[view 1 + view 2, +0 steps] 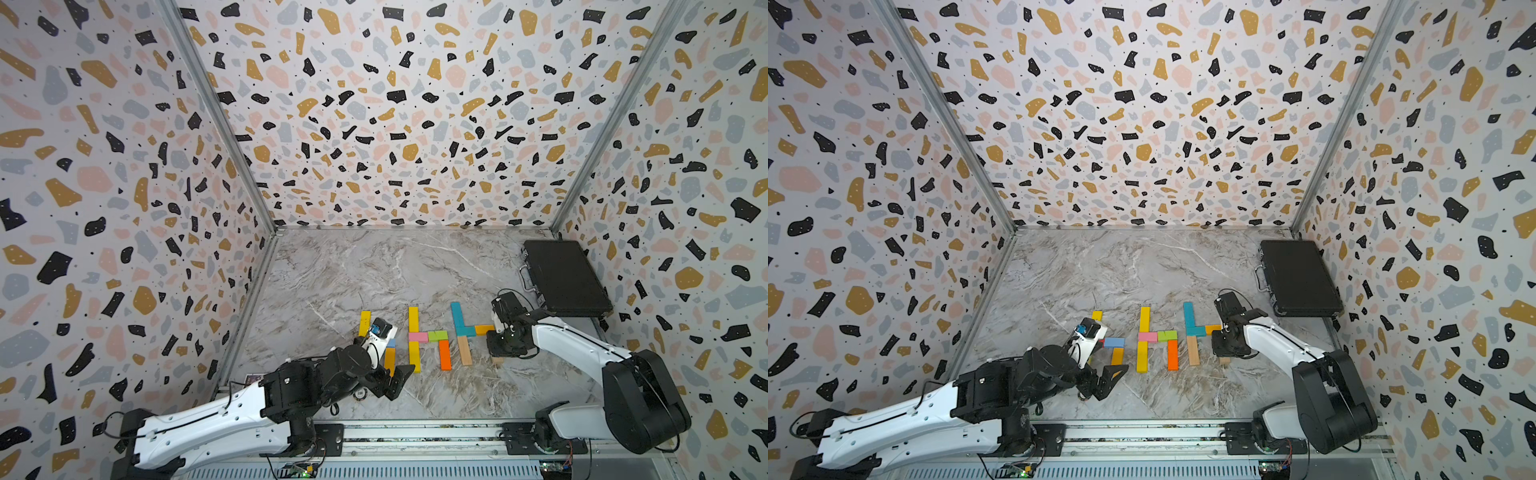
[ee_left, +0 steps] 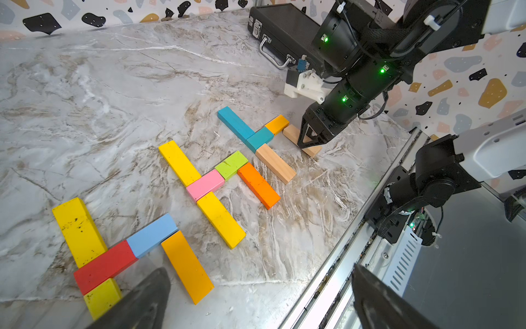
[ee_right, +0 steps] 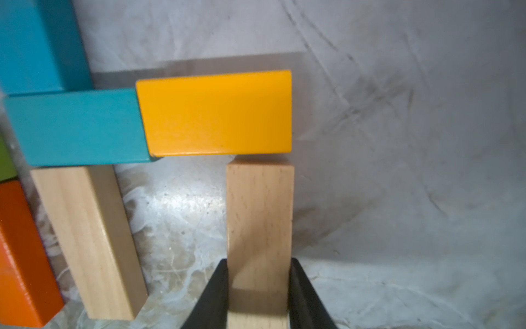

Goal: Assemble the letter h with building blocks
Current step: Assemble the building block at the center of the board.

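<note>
Three h-like groups of building blocks lie flat on the marble floor. The left group has a yellow block (image 2: 78, 230), red (image 2: 105, 265), blue (image 2: 152, 235) and orange-yellow (image 2: 186, 266). The middle group (image 1: 428, 336) is yellow, pink, green and orange. In the right group a teal upright (image 1: 457, 313), a teal short block (image 3: 76, 126), an orange-yellow short block (image 3: 216, 114) and a plain wood block (image 3: 88, 239) join. My right gripper (image 3: 259, 265) is opening around a second plain wood block (image 3: 260, 205), whose end meets the orange-yellow block. My left gripper (image 2: 259, 273) is open and empty beside the left group.
A black case (image 1: 565, 278) lies shut at the back right, behind my right arm. A small round disc (image 1: 360, 393) sits under my left wrist. A metal rail (image 1: 415, 432) runs along the front edge. Patterned walls close in three sides.
</note>
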Controlling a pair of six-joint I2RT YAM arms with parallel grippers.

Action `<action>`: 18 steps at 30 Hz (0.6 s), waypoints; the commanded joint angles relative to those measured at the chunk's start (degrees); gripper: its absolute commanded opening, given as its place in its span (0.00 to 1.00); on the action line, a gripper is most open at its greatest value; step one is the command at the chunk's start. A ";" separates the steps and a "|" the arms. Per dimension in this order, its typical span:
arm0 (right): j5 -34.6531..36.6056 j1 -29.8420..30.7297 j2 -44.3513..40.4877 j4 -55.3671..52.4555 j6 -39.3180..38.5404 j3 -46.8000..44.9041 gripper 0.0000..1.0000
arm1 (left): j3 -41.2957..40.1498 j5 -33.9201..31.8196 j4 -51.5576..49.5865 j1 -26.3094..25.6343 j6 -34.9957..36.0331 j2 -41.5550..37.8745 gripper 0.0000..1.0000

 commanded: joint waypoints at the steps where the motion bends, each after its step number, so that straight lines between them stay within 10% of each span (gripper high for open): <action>1: 0.81 -0.21 0.23 -1.51 0.07 1.26 0.44 | 1.27 0.02 0.57 0.40 0.53 -0.45 0.99; 18: -10.66 1.37 -18.42 -2.63 10.56 -2.96 0.73 | 1.64 0.89 1.96 0.72 0.49 0.32 0.99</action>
